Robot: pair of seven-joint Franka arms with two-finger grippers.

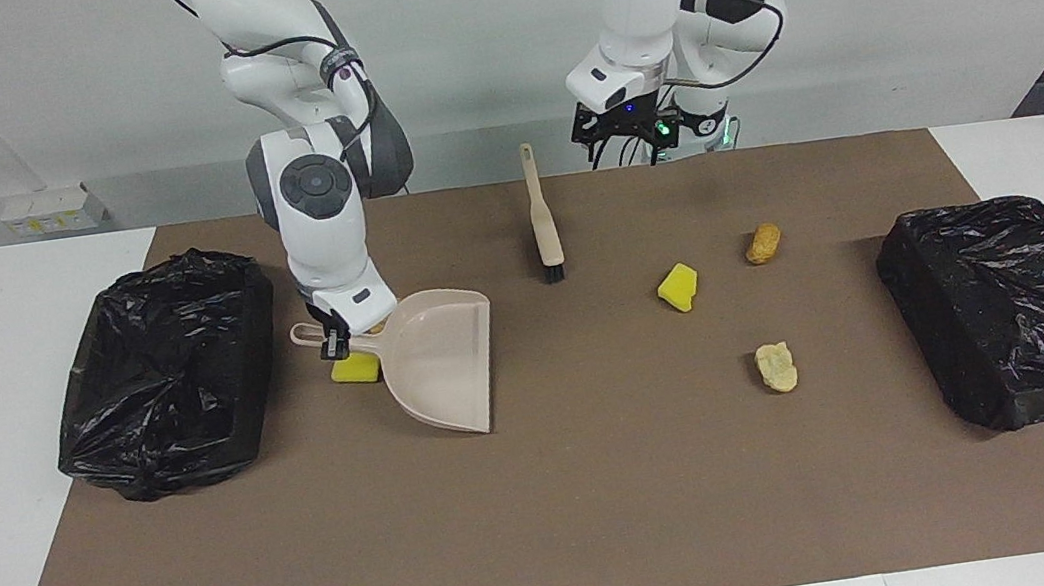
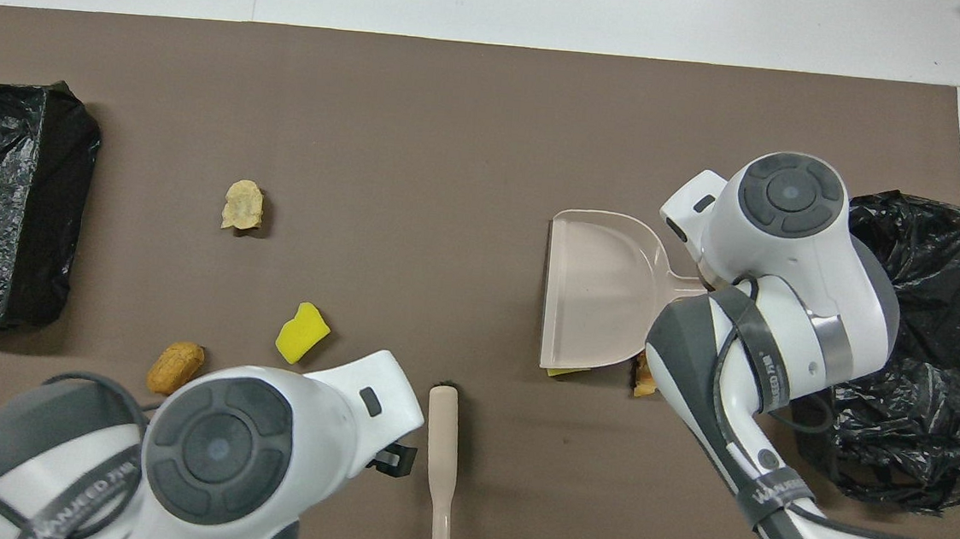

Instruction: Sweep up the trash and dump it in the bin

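2 bins: you have a black-bagged bin (image 1: 165, 375) at the right arm's end and another bagged bin (image 1: 1023, 308) at the left arm's end, their film crinkled and glossy.
Right gripper (image 1: 333, 338): clamped on the handle of the dustpan (image 1: 442, 359), just beside the first bin; your pan is tilted, its open lip facing the middle of the mat, probably so pieces can be pushed in.
Left gripper (image 1: 624, 131): raised over the mat's edge nearest the robots, beside the brush (image 1: 540, 215); jaws apart, holding nothing. You would likely take the brush with it.
Brush: lies flat, slim beige handle, dark bristle end pointing away from the robots.
Trash under pan: 1 yellow sponge wedge (image 1: 355, 367) peeks out below the pan's handle end; other bits there are mostly hidden.
Trash in the open: yellow wedge (image 1: 679, 287), brown pastry bit (image 1: 763, 243), pale crusty lump (image 1: 776, 367), all toward the left arm's end, well apart from the pan.
Pan: smooth pale-pink plastic, shallow, empty.
Mat (image 1: 613, 523): matte brown.
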